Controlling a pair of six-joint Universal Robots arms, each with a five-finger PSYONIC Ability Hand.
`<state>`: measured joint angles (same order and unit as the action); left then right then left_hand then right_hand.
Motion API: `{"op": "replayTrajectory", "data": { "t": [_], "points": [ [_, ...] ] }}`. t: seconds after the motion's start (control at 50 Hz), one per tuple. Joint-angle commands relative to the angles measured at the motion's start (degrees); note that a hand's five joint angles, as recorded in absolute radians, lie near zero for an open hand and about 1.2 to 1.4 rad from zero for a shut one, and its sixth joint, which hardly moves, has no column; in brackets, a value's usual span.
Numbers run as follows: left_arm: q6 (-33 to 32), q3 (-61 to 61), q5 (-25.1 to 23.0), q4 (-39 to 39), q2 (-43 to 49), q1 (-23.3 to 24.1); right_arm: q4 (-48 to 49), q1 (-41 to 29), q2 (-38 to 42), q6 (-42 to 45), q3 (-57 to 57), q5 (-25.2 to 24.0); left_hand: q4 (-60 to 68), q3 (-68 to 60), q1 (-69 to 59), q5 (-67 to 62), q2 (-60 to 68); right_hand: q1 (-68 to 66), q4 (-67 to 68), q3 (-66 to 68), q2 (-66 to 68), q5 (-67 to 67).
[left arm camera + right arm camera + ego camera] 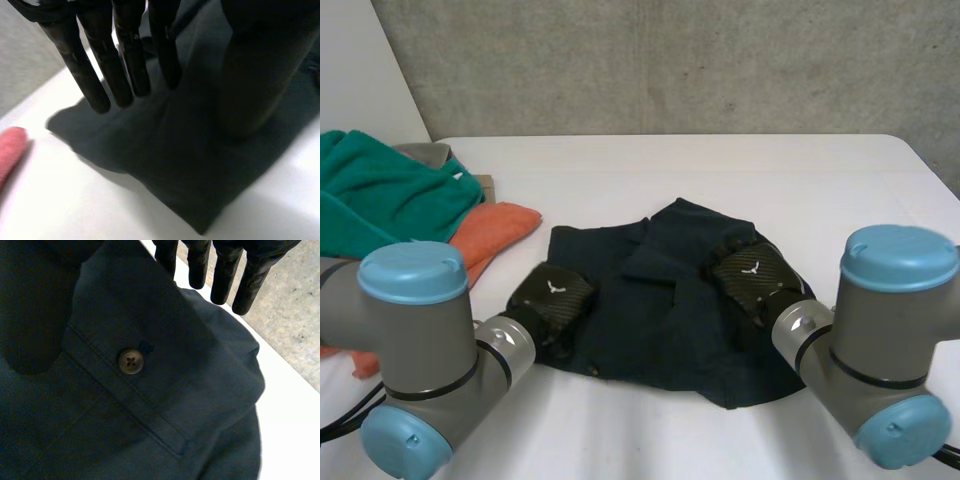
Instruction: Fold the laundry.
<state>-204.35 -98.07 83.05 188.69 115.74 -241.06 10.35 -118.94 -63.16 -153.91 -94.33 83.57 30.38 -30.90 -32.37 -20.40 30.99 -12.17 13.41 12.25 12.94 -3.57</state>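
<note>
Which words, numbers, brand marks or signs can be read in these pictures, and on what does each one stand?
No words or numbers can be read.
left hand: a small white bird-like mark on its back, no letters.
right hand: the same white mark.
button on the dark garment: no text.
green cloth: a tiny white spot, perhaps a label, too small to read.

garment (660, 310) centred on table (720, 170), cloth pile (395, 200) left

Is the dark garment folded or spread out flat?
Partly folded: the dark garment has layers overlapping across its middle, a buttoned flap lying on top. The left hand and right hand rest open on it.
</note>
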Motion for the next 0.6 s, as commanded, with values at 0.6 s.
{"op": "replayTrajectory", "data": {
  "t": [0.6],
  "points": [
    [1.5, 28.9, 8.5, 16.6, -4.3, 9.5, -0.6, 10.7, -12.9, -3.7, 2.8, 2.7, 49.6, -49.1, -47.6, -49.6, 49.0, 2.2, -3.4, -2.3, -2.9, 3.6]
  ]
}}
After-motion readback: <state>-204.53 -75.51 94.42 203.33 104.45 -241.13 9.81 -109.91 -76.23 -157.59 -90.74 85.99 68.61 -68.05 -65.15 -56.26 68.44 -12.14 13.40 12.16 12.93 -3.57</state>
